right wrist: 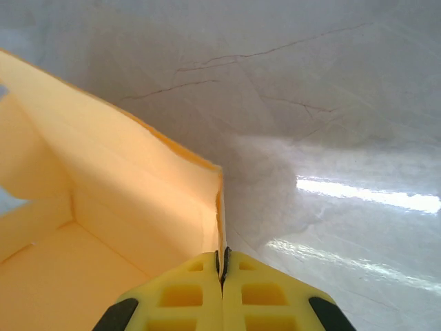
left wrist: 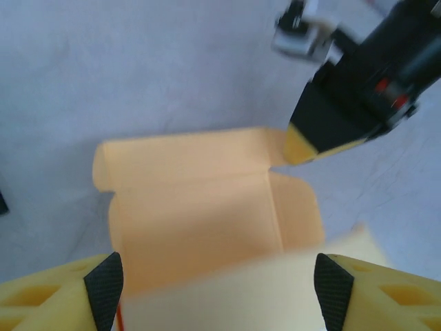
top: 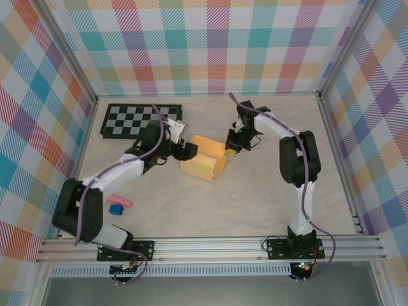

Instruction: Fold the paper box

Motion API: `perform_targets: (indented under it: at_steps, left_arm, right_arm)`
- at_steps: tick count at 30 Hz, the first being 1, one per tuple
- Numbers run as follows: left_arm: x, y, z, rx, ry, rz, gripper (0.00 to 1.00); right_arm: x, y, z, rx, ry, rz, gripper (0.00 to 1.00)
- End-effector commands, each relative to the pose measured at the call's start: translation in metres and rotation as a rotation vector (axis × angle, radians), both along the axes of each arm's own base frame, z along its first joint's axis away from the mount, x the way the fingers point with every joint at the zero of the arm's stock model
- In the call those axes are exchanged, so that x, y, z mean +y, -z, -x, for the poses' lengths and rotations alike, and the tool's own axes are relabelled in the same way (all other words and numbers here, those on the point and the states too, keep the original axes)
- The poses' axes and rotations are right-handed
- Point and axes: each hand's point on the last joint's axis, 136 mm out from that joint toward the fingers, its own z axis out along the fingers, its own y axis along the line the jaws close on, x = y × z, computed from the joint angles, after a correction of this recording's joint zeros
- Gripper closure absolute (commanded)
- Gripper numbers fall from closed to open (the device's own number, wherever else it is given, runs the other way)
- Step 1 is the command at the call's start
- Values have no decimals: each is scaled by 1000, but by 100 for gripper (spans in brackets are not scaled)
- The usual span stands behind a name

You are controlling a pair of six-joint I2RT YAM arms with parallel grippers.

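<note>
Box is lying mid-table, between the two grippers. It is partly formed, with the base flat and the far wall and side flaps standing up. Card is yellow-orange.

Right gripper is sitting at the box's far right corner, pointing down at it. In its own wrist view the right gripper is pinching. Its fingers are pressing together with the thin edge of an upright flap between them, and the box interior is opening out to the left. Left wrist view agrees: right gripper is clamping the corner tab at the upper right of the box.

Left gripper is sitting at the box's left side. In its wrist view the left gripper is standing wide, with a blurred near panel of the box between the fingers. The pads are sitting right at the panel's edges. Cannot tell whether they are pressing on it or standing clear.

Checkerboard is lying at the far left, behind the left arm and apart from the box. Pink piece and blue piece are lying just beside each other near the left arm's base, well apart from the box.
</note>
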Motion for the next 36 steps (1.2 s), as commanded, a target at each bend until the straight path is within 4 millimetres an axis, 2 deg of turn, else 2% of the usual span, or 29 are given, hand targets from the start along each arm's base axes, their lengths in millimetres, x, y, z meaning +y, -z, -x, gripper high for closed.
perform_targets:
  at_steps: [1, 2, 5, 10, 11, 14, 17, 20, 22, 24, 26, 30, 36]
  left_arm:
    - [28, -52, -2, -98, -127, 89, 21]
    - [39, -62, -1, -105, -172, 105, 1]
    - [62, -64, 7, -109, -236, 104, 0]
    - [86, -31, 10, 26, -382, 138, 0]
    - [85, -24, 10, 61, -386, 146, 0]
    - [75, -3, 9, 144, -351, 163, 8]
    - [72, 21, 5, 195, -360, 165, 11]
    - [64, 34, 5, 209, -341, 195, 13]
    - [60, 37, 4, 208, -338, 208, 13]
    - [60, 36, 2, 205, -349, 221, 13]
    - [62, 32, 1, 190, -366, 227, 11]
    - [63, 27, 4, 176, -351, 217, 8]
    - [65, 36, 4, 177, -358, 201, 8]
  right_arm:
    - [-1, -40, -10, -262, -151, 0, 100]
    - [-5, -46, -12, -326, -179, 20, 100]
    - [-13, -66, -23, -512, -234, 69, 100]
    - [-3, -96, -32, -804, -368, 95, 99]
    - [-1, -100, -34, -836, -385, 109, 100]
    - [7, -104, -35, -884, -438, 94, 100]
    - [9, -95, -38, -876, -449, 102, 100]
    - [9, -85, -40, -835, -433, 112, 99]
    - [10, -84, -39, -803, -403, 91, 97]
    - [15, -93, -35, -840, -391, 42, 95]
    - [19, -107, -27, -931, -389, -1, 93]
    - [22, -133, -19, -1148, -459, 22, 94]
    - [24, -146, -16, -1338, -596, 103, 93]
